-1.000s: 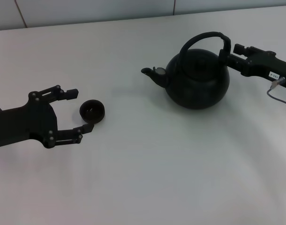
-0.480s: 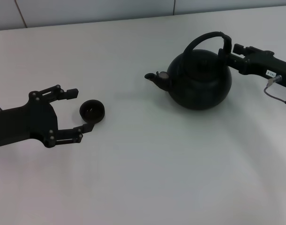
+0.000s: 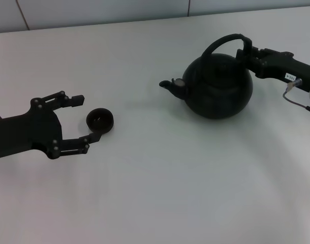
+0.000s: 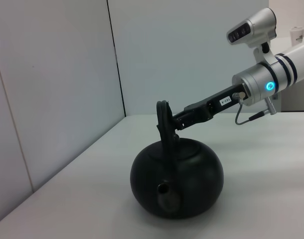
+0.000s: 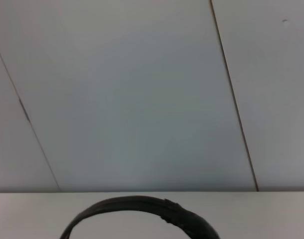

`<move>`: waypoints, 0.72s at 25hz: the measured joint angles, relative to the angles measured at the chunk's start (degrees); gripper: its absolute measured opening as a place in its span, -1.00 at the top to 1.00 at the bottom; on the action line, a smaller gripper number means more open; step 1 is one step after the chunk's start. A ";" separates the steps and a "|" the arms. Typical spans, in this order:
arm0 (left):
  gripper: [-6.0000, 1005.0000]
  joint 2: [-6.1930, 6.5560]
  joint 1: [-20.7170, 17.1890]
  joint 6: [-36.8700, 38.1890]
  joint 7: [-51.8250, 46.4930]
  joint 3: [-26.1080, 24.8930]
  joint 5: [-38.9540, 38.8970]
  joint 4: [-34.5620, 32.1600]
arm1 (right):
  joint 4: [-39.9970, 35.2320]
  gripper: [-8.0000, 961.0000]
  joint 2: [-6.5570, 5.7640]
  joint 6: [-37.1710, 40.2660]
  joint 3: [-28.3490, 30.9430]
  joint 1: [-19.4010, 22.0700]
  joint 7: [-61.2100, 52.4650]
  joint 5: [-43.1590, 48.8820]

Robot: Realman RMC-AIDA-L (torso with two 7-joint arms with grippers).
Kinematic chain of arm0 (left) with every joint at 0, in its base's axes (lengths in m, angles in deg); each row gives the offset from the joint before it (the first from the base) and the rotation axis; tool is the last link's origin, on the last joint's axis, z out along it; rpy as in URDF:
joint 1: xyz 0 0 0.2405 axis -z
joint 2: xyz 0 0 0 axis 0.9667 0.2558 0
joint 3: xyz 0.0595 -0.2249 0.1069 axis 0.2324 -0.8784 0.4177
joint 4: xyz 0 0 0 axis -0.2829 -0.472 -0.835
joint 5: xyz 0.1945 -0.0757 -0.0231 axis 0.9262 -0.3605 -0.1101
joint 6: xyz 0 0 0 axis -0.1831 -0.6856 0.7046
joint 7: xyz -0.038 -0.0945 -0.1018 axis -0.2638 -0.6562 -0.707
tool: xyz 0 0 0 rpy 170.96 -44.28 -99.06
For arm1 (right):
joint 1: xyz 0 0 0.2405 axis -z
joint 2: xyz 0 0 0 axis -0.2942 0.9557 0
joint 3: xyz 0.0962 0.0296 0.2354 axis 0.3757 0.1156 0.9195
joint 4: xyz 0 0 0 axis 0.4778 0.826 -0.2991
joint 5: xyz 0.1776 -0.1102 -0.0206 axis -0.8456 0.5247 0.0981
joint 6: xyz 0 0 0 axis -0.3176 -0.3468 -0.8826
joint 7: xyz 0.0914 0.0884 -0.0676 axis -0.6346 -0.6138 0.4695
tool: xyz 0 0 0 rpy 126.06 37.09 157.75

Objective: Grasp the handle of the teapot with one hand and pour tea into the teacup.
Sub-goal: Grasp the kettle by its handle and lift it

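White tabletop (image 3: 160, 193), flat and matte, runs back to a pale panelled wall (image 3: 94, 10).

Nearest the robot, on its left side: left gripper (image 3: 83, 121) lies low over the table, jaws spread wide. Teacup (image 3: 99, 120) sits upright on the table right at the mouth of that opening, between the two fingertips; lower fingertip (image 3: 92, 139) looks to be at the cup's rim, upper fingertip (image 3: 76, 100) is apart from it. Cannot tell from the head view whether there is actual contact. Cup is not clamped.

Farther back, on the robot's right: teapot (image 3: 216, 87), well apart from the cup. Spout (image 3: 171, 86) points toward the robot's left, i.e. toward the cup side. In the left wrist view the teapot (image 4: 178, 179) faces the camera spout-first and tilts slightly.

Handle (image 3: 224, 43) arches over the pot's top. Right gripper (image 3: 244, 52) reaches in from the right edge and is still closing around the handle at its right end. Left wrist view shows the same: right gripper (image 4: 173, 123) meets the handle (image 4: 165, 124) high on the hoop, the silver forearm (image 4: 271, 79) behind it.

Right wrist view shows only the top arc of the handle (image 5: 142, 209) against the wall (image 5: 142, 99).
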 joint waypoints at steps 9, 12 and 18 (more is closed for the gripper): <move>-0.71 0.00 0.01 -0.60 0.01 0.12 0.00 0.00 | -0.07 0.52 0.03 -0.06 0.01 -0.17 0.27 -0.04; -0.71 0.00 0.01 -0.78 -0.01 0.20 0.00 0.00 | -0.05 0.67 0.03 -0.02 0.01 -0.17 0.27 -0.06; -0.71 0.00 0.18 -0.79 -0.04 0.21 0.00 0.00 | -0.20 0.67 0.08 0.43 -0.41 -0.03 1.62 -0.32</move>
